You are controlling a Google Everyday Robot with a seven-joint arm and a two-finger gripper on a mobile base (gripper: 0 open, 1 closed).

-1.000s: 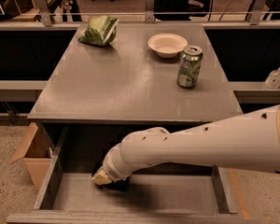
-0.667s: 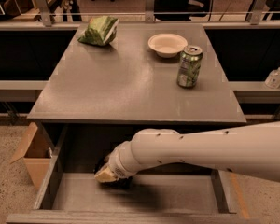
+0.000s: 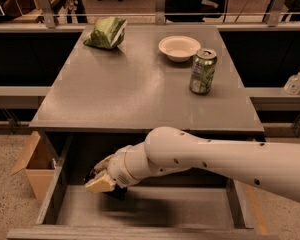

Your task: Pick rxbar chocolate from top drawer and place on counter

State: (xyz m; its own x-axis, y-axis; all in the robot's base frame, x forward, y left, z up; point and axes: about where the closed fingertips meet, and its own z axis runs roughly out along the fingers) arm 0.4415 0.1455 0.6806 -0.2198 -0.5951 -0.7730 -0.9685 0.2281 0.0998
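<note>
The top drawer [image 3: 145, 211] is pulled open below the counter [image 3: 140, 84]. My white arm reaches in from the right. My gripper [image 3: 102, 180] hangs inside the drawer's left half, a little above its floor. It is shut on a small dark bar, the rxbar chocolate [image 3: 115, 191], which shows only as a dark patch under the pale fingertips [image 3: 99, 185]. Most of the bar is hidden by the gripper.
On the counter stand a green chip bag [image 3: 107, 33] at the back left, a white bowl [image 3: 179, 47] and a green soda can [image 3: 203, 71] at the right. A cardboard box [image 3: 36, 165] sits on the floor left of the drawer.
My gripper has moved left and risen a little off the drawer floor, with the dark bar in it. The things on the counter have not moved.
</note>
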